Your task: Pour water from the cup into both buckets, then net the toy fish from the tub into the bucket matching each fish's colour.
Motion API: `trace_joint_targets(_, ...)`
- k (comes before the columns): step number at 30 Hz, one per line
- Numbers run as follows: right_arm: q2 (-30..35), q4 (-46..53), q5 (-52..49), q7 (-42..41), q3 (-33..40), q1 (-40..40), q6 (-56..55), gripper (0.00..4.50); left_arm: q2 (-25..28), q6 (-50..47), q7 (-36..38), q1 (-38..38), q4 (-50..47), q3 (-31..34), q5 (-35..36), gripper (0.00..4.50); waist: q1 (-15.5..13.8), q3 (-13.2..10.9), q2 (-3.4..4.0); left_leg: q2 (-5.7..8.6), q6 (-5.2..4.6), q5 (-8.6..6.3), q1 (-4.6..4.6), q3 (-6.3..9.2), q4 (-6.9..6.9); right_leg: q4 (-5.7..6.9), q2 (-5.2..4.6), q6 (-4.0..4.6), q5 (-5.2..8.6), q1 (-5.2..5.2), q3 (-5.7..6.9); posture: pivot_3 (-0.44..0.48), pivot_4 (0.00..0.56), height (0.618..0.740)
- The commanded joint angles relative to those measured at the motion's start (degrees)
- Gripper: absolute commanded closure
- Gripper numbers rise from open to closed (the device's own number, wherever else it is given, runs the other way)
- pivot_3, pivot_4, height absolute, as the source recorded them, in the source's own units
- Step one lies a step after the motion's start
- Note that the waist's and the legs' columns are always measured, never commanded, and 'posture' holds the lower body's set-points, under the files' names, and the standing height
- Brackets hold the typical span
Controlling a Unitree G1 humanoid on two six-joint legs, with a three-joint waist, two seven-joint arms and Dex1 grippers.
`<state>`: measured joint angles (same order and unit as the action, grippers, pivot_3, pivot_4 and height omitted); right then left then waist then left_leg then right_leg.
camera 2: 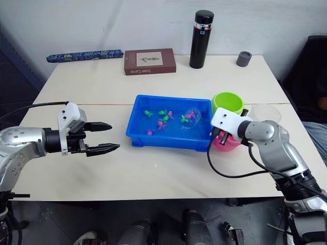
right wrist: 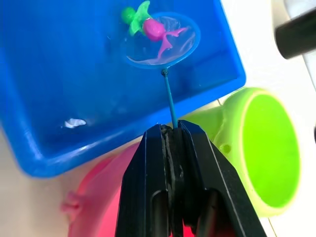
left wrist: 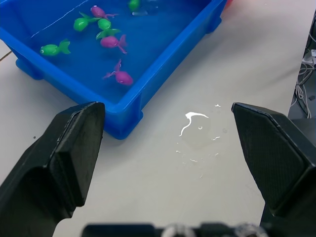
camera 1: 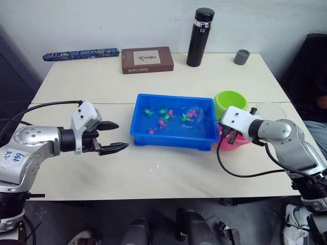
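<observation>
Worktop (camera 1: 153, 184) is a pale beige one, and going from the left side you first hit the left gripper (camera 1: 113, 137), hanging well above the surface with its jaws spread wide and nothing between them. It sits a bit left of the tub (camera 1: 173, 137), not touching it. In the left wrist view there's a small splash of water (left wrist: 193, 121) on the worktop just off the tub's near corner.

Middle of the scene is the blue tub itself, with water in it and the toy fish (camera 1: 162, 121) scattered around, a mix of green and pink ones. Behind it, toward the wall, there's a rolled blue patterned thing (camera 1: 80, 53) at the far left, then a brown box (camera 1: 147, 59), a tall black flask (camera 1: 200, 37) and a small grey cup (camera 1: 241, 56).

On the tub's right end you get the net (right wrist: 162, 39), hoop down inside the tub with a pink fish (right wrist: 159, 28) lying in it and a green fish (right wrist: 136, 16) right at its rim. The thin handle runs back to the right gripper (right wrist: 170, 129), whose jaws are pinched tight on it.

Just right of the tub are the buckets: the green bucket (camera 1: 231, 101) stands beside the tub's far right corner, and the pink bucket (camera 1: 232, 144) sits in front of it, mostly hidden under the right gripper. Clear cup (camera 1: 270, 109) is just right of the green bucket, partly behind the right arm.
</observation>
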<state>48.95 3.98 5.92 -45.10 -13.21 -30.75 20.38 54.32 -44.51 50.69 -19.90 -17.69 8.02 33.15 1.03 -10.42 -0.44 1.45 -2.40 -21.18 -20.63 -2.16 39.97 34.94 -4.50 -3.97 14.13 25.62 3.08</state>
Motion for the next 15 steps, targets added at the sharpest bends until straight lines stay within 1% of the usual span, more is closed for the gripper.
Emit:
trace_joint_targets(1, 0.91, 0.79, 1.46, -1.36, 0.72, -0.43, -0.06, 4.50, -0.04, 0.91, -0.03, -0.29, -1.41, 0.86, -0.24, 0.07, 0.00, 0.00, 0.00, 0.00, 0.00, 0.00, 0.00, 0.00, 0.00, 0.01, 0.00, 0.00, 0.00, 0.00, 0.00, 0.000, 0.150, 0.740)
trace_joint_targets(5, 1.14, 0.87, 2.07, -3.63, 0.29, -0.48, -0.01, 4.50, -0.11, 0.94, -0.14, -0.21, -1.50, 0.87, -0.25, 0.07, 0.00, 0.00, 0.00, 0.00, 0.00, 0.00, 0.00, 0.01, 0.00, 0.01, 0.00, 0.00, 0.00, 0.00, 0.00, 0.000, 0.150, 0.740)
trace_joint_targets(9, -0.09, -0.94, 3.65, -2.45, 0.77, -1.86, 2.39, 4.50, -0.17, 0.88, -0.28, -0.04, -1.66, 1.02, -0.14, 0.07, -0.01, 0.00, 0.00, 0.00, 0.00, 0.00, 0.01, 0.00, 0.02, 0.02, 0.00, 0.00, 0.00, -0.01, 0.00, 0.000, 0.150, 0.740)
trace_joint_targets(11, -1.39, 0.01, 1.89, -2.98, 1.72, -1.92, 5.29, 4.50, -0.17, 0.90, -0.32, 0.00, -1.70, 1.03, -0.15, 0.07, -0.21, 0.00, 0.00, 0.00, 0.00, 0.00, 0.01, 0.01, 0.03, 0.02, 0.00, 0.00, 0.00, -0.02, 0.00, 0.000, 0.150, 0.740)
trace_joint_targets(15, -3.72, 2.36, -3.41, -4.65, 5.37, -3.16, 15.51, 4.50, -0.24, 1.02, -0.39, 0.34, -1.88, 1.10, -0.16, 0.07, -0.75, 0.00, 0.00, 0.00, 0.00, 0.00, 0.01, 0.01, 0.03, 0.03, 0.00, 0.00, 0.00, -0.02, 0.00, 0.000, 0.150, 0.740)
